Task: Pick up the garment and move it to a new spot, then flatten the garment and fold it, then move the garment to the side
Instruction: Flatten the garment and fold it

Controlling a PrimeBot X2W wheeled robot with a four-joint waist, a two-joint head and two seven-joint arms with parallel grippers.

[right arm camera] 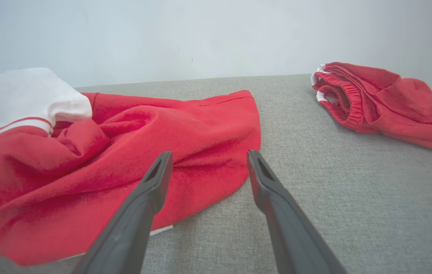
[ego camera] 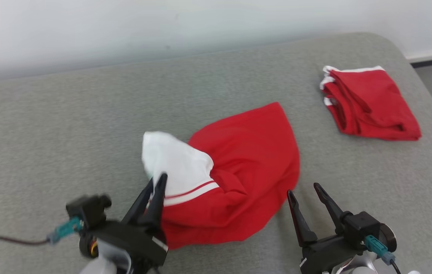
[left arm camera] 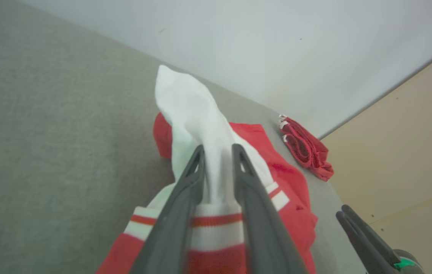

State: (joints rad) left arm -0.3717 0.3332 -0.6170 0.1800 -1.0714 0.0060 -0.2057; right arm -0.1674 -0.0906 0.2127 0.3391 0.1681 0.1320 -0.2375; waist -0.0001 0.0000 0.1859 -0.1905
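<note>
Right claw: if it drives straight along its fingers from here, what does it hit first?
Most likely the red garment: the open right claw points at its near edge, with bare grey surface beside the outer finger. Height above the cloth is unclear, so it may skim over.

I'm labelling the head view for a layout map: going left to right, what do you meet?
left gripper → red and white garment → right gripper → folded red garment
</note>
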